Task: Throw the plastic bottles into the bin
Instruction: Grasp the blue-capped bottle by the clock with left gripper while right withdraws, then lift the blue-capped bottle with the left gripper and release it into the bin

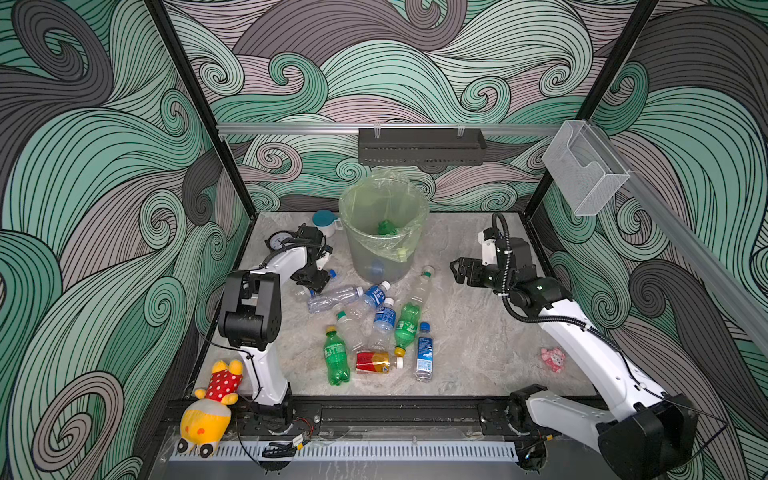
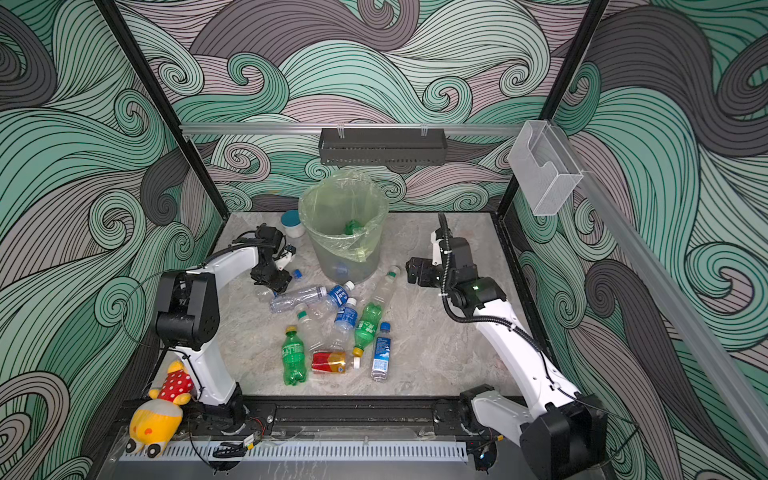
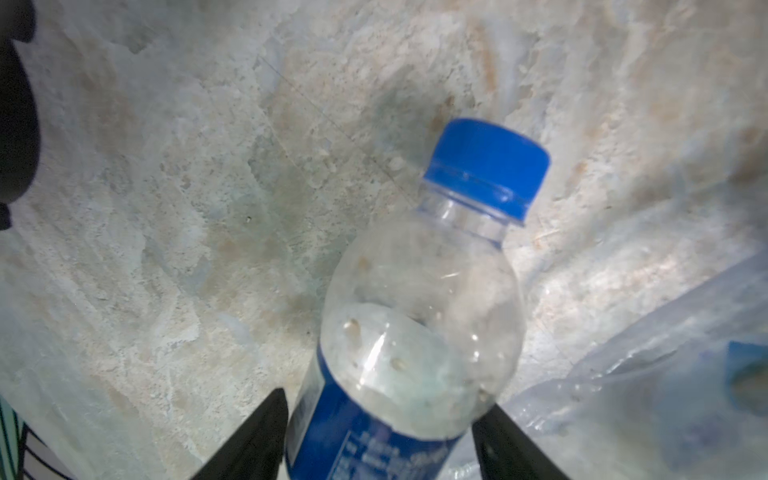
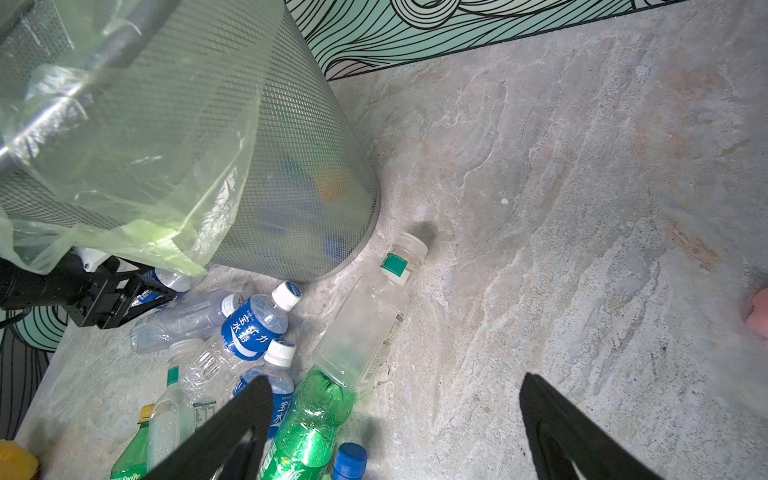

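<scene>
The left jaws pinch a blue-capped bottle (image 3: 415, 332) at the bin's (image 1: 361, 257) eight o'clock. The right jaws gape wide at its three o'clock.

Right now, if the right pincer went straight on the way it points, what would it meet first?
Probably the tall clear bottle lying beside the bin; depth is unclear, so it might reach the table first.

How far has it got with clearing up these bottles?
Early on. A green bottle and a few others lie in the bin. The left claw grips a blue-capped bottle; the right claw hangs open, empty. Roughly ten bottles, including the red-and-yellow one, lie on the table.
</scene>
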Available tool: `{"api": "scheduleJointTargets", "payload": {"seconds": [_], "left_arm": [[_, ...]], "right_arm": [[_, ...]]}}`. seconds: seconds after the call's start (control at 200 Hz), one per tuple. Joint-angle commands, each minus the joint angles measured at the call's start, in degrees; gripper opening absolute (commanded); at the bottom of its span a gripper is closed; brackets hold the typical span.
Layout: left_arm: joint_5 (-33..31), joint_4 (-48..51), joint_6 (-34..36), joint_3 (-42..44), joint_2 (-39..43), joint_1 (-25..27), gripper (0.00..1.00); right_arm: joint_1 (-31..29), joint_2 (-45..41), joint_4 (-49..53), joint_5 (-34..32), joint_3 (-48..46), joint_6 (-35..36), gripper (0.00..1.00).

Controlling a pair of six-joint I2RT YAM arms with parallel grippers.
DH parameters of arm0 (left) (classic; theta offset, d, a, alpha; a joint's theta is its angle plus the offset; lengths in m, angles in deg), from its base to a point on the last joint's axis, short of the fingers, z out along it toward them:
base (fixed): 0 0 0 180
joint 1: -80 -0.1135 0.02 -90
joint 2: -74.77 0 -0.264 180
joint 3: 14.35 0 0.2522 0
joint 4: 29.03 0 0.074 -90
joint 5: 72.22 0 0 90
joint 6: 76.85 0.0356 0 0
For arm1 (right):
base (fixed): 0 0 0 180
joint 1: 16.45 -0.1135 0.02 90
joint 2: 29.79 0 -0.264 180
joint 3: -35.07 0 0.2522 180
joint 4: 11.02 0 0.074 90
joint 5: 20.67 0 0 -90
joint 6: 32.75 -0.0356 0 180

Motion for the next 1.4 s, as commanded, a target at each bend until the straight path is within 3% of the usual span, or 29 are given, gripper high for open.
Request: {"api": "scheduleJointTargets", "payload": {"seconds": [0.0, 0.45, 0.886, 1.066, 1.176, 1.296, 1.341, 1.396], "left_arm": [[2.87, 3.20, -2.17, -2.02, -1.15, -0.94, 0.67], [3.09, -2.17, -9.81, 3.83, 2.72, -1.47, 0.50], [7.08, -7.43, -18.72, 9.77, 23.61, -4.11, 0.44], [15.96, -8.69, -18.41, 0.38, 29.12, -4.10, 0.45], [23.12, -6.77, -19.26, -12.79, 26.89, -3.52, 0.45], [32.28, -11.46, -25.05, -25.62, 21.41, -1.84, 0.48], [34.69, -11.91, -26.73, -30.70, 18.57, -0.15, 0.55], [37.52, -10.32, -26.96, -36.61, 15.04, 2.12, 0.74]], "right_arm": [[0.36, -1.05, -0.78, -1.08, -0.66, -0.79, 0.93], [0.79, -1.44, -0.58, -1.99, -1.91, -1.22, 0.92], [1.06, 0.38, 0.50, -2.23, -3.05, -0.65, 0.91], [1.08, 1.13, -0.53, -1.94, -3.54, -1.13, 0.90], [1.06, 1.71, -0.29, -1.18, -3.15, -1.46, 0.90], [1.06, 1.52, -0.46, -0.96, -3.44, -1.84, 0.90], [1.10, 1.54, -0.55, -0.72, -3.54, -2.09, 0.90], [1.10, 1.57, -0.42, -0.35, -3.49, -2.45, 0.90]]}}
